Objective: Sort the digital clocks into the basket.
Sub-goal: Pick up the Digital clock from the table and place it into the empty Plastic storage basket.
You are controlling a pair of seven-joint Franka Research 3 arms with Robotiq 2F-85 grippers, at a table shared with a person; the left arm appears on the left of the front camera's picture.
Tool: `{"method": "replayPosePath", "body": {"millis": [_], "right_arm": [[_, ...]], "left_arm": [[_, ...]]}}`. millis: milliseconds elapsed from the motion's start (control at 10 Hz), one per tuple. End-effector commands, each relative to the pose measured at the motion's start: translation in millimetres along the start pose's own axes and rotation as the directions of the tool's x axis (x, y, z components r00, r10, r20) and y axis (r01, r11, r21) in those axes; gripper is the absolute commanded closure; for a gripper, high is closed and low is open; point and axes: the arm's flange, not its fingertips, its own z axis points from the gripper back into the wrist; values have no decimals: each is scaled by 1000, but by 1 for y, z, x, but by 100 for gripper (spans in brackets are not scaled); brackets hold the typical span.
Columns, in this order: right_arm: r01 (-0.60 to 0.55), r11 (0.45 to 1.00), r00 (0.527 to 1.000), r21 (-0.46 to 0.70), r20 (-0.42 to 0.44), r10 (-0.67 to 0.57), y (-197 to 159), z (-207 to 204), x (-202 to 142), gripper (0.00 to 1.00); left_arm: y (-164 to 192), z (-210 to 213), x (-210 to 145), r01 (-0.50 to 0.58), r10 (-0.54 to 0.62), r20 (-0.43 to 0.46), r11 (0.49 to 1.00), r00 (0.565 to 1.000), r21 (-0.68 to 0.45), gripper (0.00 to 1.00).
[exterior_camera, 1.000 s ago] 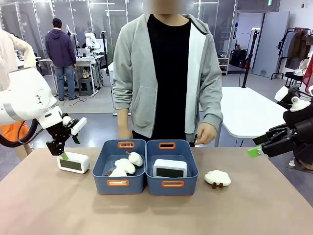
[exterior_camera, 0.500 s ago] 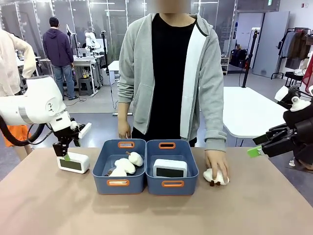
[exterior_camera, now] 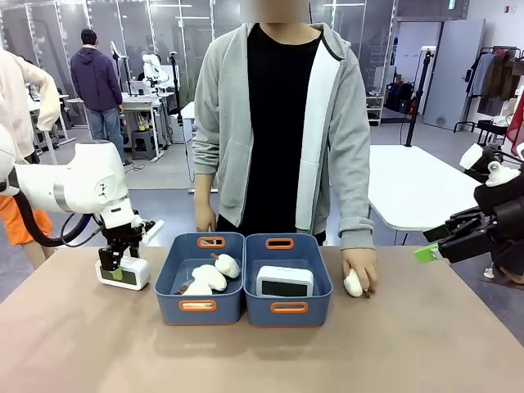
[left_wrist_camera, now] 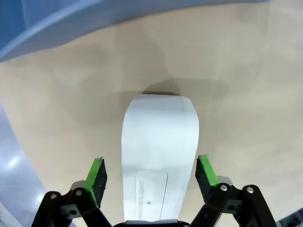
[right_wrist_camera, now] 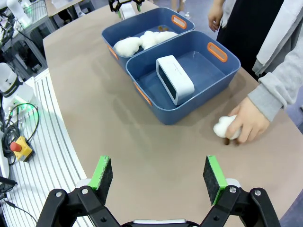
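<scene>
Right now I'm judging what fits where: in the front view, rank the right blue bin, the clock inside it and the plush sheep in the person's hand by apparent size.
1. blue bin
2. clock
3. plush sheep, partly covered by the person's hand, so its full size is unsure.

The left clock (exterior_camera: 123,273) and the right clock (exterior_camera: 284,281) are white with dark grey faces. The left bin (exterior_camera: 168,309) and the right bin (exterior_camera: 318,309) are blue with orange handle rims. The table (exterior_camera: 262,360) is light brown, the hoodie (exterior_camera: 225,123) grey.
</scene>
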Motion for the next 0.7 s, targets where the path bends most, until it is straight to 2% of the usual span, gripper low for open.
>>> {"method": "replayPosePath", "body": {"millis": [0, 100, 300, 400, 500, 600], "right_arm": [[-3, 1000, 1000, -2, -2, 3, 0, -1, 0, 3], [-3, 1000, 1000, -2, -2, 3, 0, -1, 0, 3], [-3, 1000, 1000, -2, -2, 3, 0, -1, 0, 3], [-3, 1000, 1000, -2, -2, 3, 0, -1, 0, 3], [-3, 1000, 1000, -2, -2, 3, 0, -1, 0, 3], [-3, 1000, 1000, -2, -2, 3, 0, -1, 0, 3]], "left_arm": [[10, -6, 5, -47, 46, -27, 998, 999, -47, 63], [10, -9, 5, -94, 91, -52, 994, 994, -49, 100], [6, -9, 2, -115, 113, -39, 993, 993, -40, 100], [2, -6, 3, -117, 116, -19, 992, 993, -39, 82], [-2, 0, 4, -121, 121, -6, 992, 993, -40, 93], [-3, 14, 2, -256, 256, -16, 966, 967, -33, 100]]}}
